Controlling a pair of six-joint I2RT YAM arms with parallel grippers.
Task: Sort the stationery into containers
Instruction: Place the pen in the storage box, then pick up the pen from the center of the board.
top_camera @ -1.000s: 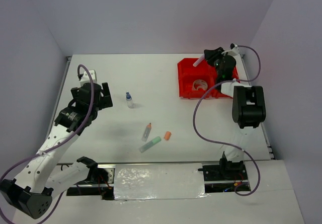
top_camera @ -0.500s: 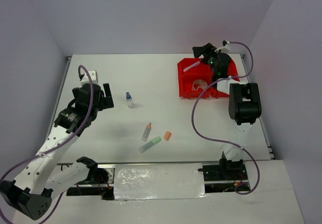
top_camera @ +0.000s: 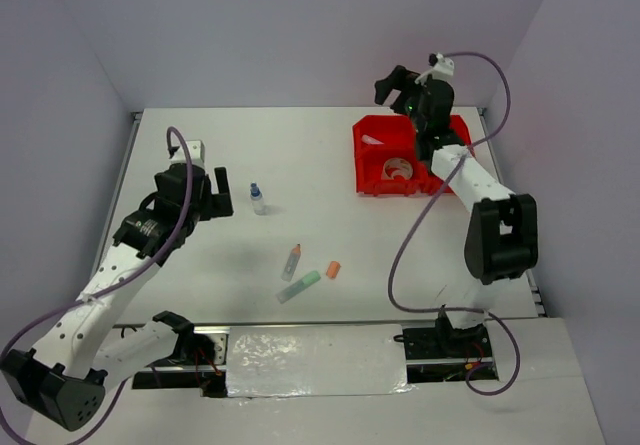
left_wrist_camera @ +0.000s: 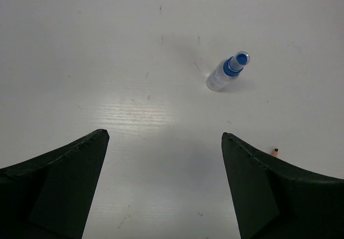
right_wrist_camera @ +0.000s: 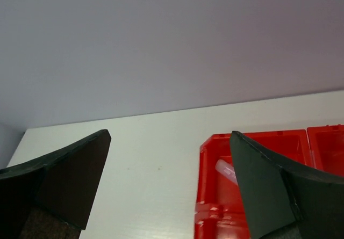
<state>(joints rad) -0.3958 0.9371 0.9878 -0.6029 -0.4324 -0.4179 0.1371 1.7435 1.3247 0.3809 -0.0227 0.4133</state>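
The red containers (top_camera: 362, 165) stand at the far right of the table. A pale pink highlighter (top_camera: 372, 139) lies in the far-left bin, also seen in the right wrist view as a pale highlighter (right_wrist_camera: 226, 169) inside the red bin (right_wrist_camera: 207, 196). A tape roll (top_camera: 398, 170) sits in the near-left bin. My right gripper (top_camera: 392, 83) (right_wrist_camera: 170, 135) hangs open and empty above the bins' far-left corner. My left gripper (top_camera: 217, 193) (left_wrist_camera: 164, 136) is open and empty, just left of the blue-capped clear bottle (top_camera: 257, 198) (left_wrist_camera: 228, 71).
On the table's middle lie an orange-tipped highlighter (top_camera: 292, 261), a green highlighter (top_camera: 299, 287) and a small orange piece (top_camera: 333, 269). Walls close the table at the back and both sides.
My right gripper opened and let go of the pink highlighter, which now lies in the far-left bin; the gripper then lifted and swung left. My left gripper edged toward the bottle.
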